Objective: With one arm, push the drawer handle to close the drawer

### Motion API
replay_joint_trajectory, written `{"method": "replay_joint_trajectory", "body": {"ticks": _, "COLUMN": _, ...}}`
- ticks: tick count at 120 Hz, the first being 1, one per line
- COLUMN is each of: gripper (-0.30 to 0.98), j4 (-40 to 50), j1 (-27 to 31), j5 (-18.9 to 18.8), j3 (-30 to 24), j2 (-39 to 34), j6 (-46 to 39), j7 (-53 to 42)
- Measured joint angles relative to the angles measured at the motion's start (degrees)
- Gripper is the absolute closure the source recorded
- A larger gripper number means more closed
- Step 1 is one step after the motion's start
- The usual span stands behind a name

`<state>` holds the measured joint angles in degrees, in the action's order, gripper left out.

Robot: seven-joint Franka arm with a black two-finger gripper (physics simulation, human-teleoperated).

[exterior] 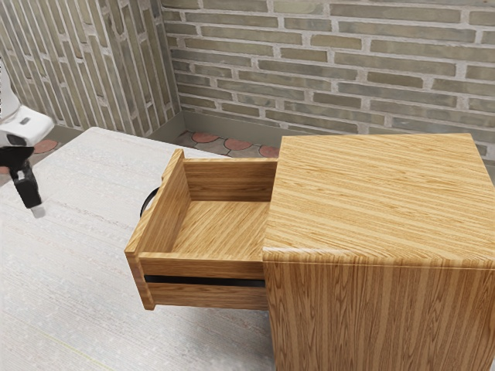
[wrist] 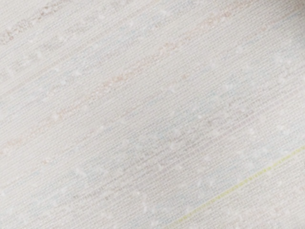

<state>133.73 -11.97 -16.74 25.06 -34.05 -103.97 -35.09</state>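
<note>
Exterior view: the drawer (exterior: 205, 269) stood pulled out from the cabinet (exterior: 379, 201), its dark handle (exterior: 145, 202) on the front panel's side away from the cabinet. The gripper (exterior: 33, 203) was beyond that handle, well apart from it and farther from the cabinet; whether it was spread or pressed together could not be told. The approach seemed best made at handle height, lined up with the handle's middle, then continued as a slow, level push straight toward the cabinet. Pressure off to one side might have made the drawer bind; coming in too high might have skimmed over the panel. Much of the handle was hidden behind the front panel, and most of the arm was cut off. In the wrist view, a dark blur (wrist: 299, 8) by the pale tabletop (wrist: 143, 119) was too vague to name.
</note>
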Motion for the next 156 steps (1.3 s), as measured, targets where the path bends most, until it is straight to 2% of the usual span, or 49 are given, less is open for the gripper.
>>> {"method": "replay_joint_trajectory", "body": {"ticks": 12, "gripper": 0.02, "j4": 0.13, "j1": -3.29, "j5": -0.03, "j3": 1.9, "j2": -0.27, "j6": -0.23, "j7": -10.75}}
{"method": "replay_joint_trajectory", "body": {"ticks": 32, "gripper": 0.02, "j4": 0.16, "j1": -5.53, "j5": 0.2, "j3": 4.62, "j2": -0.08, "j6": -0.62, "j7": -25.47}}
{"method": "replay_joint_trajectory", "body": {"ticks": 69, "gripper": 0.03, "j4": 0.17, "j1": -7.92, "j5": 0.25, "j3": 5.38, "j2": 0.01, "j6": -0.87, "j7": -42.92}}
{"method": "replay_joint_trajectory", "body": {"ticks": 75, "gripper": 0.08, "j4": 0.14, "j1": -7.99, "j5": 0.68, "j3": 5.51, "j2": 0.08, "j6": -1.26, "j7": -44.77}}
{"method": "replay_joint_trajectory", "body": {"ticks": 93, "gripper": 0.37, "j4": 0.14, "j1": -8.42, "j5": 1.81, "j3": 5.94, "j2": 0.45, "j6": -2.73, "j7": -47.73}}
{"method": "replay_joint_trajectory", "body": {"ticks": 104, "gripper": 0.48, "j4": 0.13, "j1": -8.28, "j5": 2.62, "j3": 6.11, "j2": 0.53, "j6": -3.52, "j7": -48.55}}
{"method": "replay_joint_trajectory", "body": {"ticks": 122, "gripper": 0.57, "j4": 0.1, "j1": -8.11, "j5": 5.36, "j3": 6.15, "j2": 0.89, "j6": -5.06, "j7": -48.93}}
{"method": "replay_joint_trajectory", "body": {"ticks": 147, "gripper": 0.69, "j4": 0.07, "j1": -8.1, "j5": 7.32, "j3": 6.2, "j2": 2.34, "j6": -6.49, "j7": -49.23}}
{"method": "replay_joint_trajectory", "body": {"ticks": 156, "gripper": 0.72, "j4": -0.05, "j1": -8.37, "j5": 9.35, "j3": 6.23, "j2": 2.79, "j6": -7.1, "j7": -49.32}}
